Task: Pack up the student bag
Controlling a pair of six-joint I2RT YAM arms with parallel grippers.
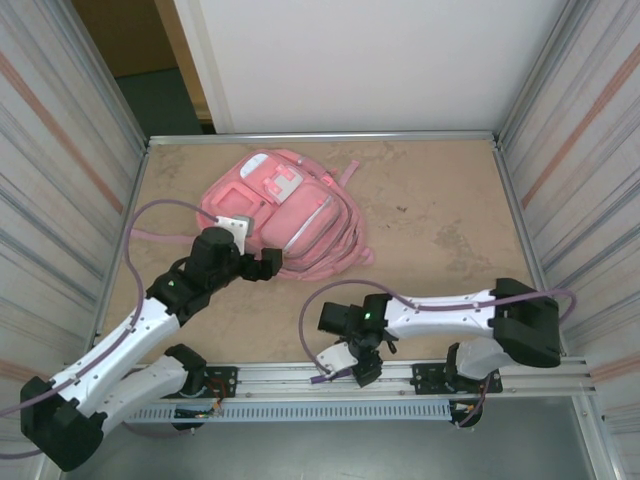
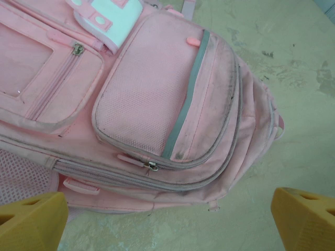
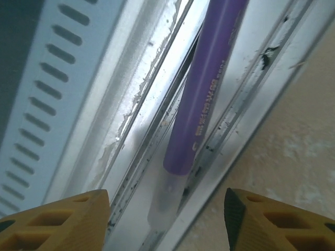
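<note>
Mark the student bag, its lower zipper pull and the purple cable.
student bag (image 1: pixel 300 215): top view, front panel.
lower zipper pull (image 2: pixel 152 166): left wrist view, metal tab.
purple cable (image 3: pixel 201 94): right wrist view, printed mid-section.

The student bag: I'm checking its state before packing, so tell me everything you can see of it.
The student bag is a pink fabric backpack lying flat, front up, on the table, far left of centre. Its mesh front pocket carries a grey stripe; visible zippers look closed. A white flap sits near the top; straps trail behind. Fabric looks scuffed. The open left gripper hovers at its near edge.
</note>
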